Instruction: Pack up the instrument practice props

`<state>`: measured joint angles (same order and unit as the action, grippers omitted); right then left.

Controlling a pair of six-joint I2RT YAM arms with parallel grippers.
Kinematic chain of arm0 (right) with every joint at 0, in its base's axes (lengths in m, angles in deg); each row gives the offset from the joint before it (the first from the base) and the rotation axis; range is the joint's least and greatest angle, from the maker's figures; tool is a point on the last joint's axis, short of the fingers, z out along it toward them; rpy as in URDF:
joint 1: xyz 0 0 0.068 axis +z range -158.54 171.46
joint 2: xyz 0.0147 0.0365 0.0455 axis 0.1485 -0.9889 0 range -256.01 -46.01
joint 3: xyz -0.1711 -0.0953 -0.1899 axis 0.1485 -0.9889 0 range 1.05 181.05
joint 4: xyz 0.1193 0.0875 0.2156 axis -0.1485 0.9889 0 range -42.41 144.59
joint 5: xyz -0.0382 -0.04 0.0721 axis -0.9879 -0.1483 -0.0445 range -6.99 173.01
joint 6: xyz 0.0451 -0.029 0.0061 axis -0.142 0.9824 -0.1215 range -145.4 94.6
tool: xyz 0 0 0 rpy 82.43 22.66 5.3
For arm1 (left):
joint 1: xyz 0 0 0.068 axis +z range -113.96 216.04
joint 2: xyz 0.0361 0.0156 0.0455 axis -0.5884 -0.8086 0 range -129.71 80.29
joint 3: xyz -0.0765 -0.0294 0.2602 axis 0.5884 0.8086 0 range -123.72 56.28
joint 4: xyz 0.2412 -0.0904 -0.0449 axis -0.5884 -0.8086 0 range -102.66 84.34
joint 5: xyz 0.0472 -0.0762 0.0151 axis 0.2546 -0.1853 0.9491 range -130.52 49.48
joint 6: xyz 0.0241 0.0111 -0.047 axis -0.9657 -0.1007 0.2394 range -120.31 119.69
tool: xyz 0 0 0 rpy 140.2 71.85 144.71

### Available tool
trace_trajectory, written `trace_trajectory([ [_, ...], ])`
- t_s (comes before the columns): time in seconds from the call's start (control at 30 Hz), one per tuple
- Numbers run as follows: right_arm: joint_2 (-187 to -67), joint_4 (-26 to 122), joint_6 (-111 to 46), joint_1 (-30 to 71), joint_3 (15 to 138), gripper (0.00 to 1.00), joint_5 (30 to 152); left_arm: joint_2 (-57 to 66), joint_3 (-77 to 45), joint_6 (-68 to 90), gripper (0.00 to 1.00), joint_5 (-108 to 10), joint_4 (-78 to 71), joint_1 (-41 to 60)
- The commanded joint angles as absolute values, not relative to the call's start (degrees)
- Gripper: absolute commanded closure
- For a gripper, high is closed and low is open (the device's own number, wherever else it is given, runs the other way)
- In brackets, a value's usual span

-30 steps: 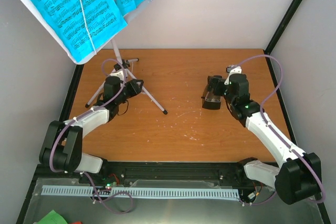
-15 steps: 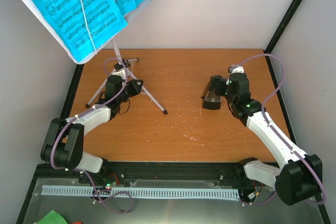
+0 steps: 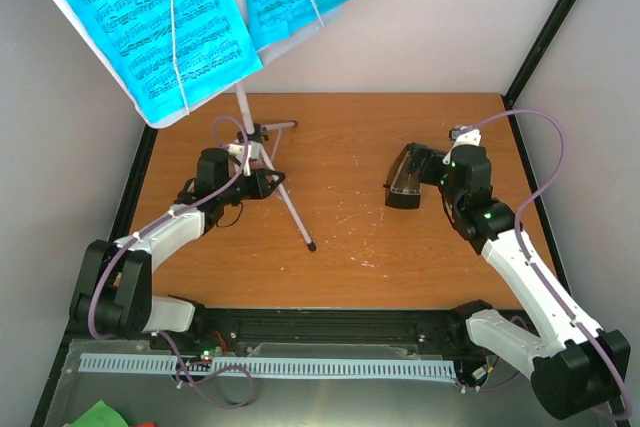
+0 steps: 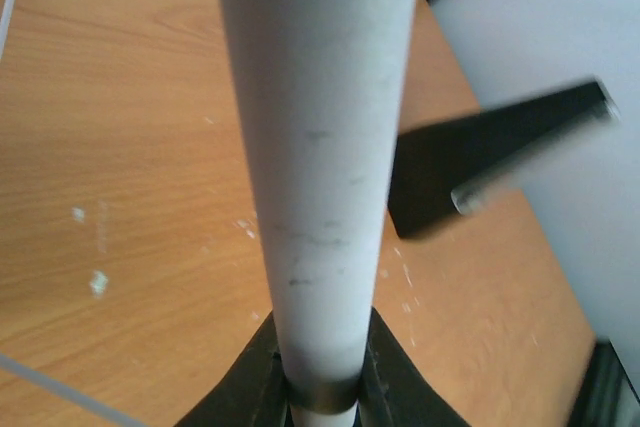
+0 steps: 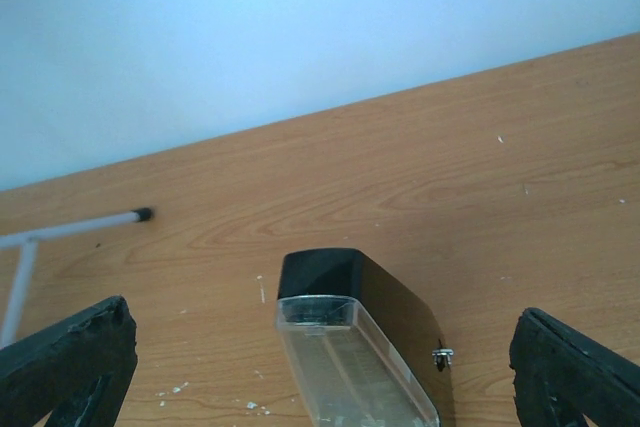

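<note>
The white tripod music stand [image 3: 243, 112] stands at the back left, and its desk carries cyan sheet-music pages [image 3: 150, 22] under thin wire holders. My left gripper [image 3: 263, 184] is shut on the stand's white tube [image 4: 315, 147] low down, near the tripod legs. The small black pyramid metronome [image 3: 403, 179] stands right of centre with its clear plastic cover [image 5: 350, 357] on its front. My right gripper [image 3: 428, 165] is open just right of the metronome. In the right wrist view its wide-apart fingers [image 5: 70, 367] flank the metronome [image 5: 330, 272] without touching it.
One tripod leg [image 3: 296, 217] reaches toward the table's middle; another leg's black tip [image 5: 143, 214] shows in the right wrist view. Walls close in the left, back and right sides. A black post [image 3: 555, 22] runs up the back right corner. A white cable strip [image 3: 270, 367] lies along the near edge.
My left gripper has shifted the stand to the right, and desk and pages moved right with it. My right gripper has drawn back to the right, away from the metronome.
</note>
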<state>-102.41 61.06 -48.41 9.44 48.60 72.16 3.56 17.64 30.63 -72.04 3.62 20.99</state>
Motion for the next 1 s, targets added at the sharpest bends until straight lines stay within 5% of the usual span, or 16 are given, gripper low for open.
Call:
trace_trajectory([
  [0.0,-99.45,60.28,-48.10,8.95,47.34,0.00,74.90,3.62,13.31,17.89,1.00,-90.26,0.42,20.40],
  [0.4,-96.71,53.35,-44.17,9.25,44.37,0.04,96.53,-7.32,3.61,8.83,0.98,-103.54,-6.35,20.40],
  [0.43,-96.75,51.86,-43.67,9.49,44.23,0.04,99.36,-6.63,3.91,9.06,0.91,-102.56,-5.95,20.40],
  [0.47,-96.90,50.37,-43.04,9.98,44.21,0.04,101.67,-5.48,4.40,9.34,0.71,-101.10,-5.72,20.40],
  [0.57,-98.04,45.75,-40.96,12.65,44.93,0.04,106.48,-1.27,5.22,9.57,0.32,-96.32,-6.06,20.40],
  [0.63,-99.79,42.35,-40.02,14.79,45.91,0.04,108.25,2.00,5.82,10.05,0.16,-92.92,-6.12,20.40],
  [0.8,-108.90,36.09,-37.89,20.46,51.70,0.05,109.08,11.16,7.40,11.82,0.01,-84.39,-7.63,21.51],
  [0.97,-121.19,28.58,-38.23,23.60,58.79,0.08,110.41,19.65,7.11,14.29,0.00,-79.82,-12.91,29.72],
])
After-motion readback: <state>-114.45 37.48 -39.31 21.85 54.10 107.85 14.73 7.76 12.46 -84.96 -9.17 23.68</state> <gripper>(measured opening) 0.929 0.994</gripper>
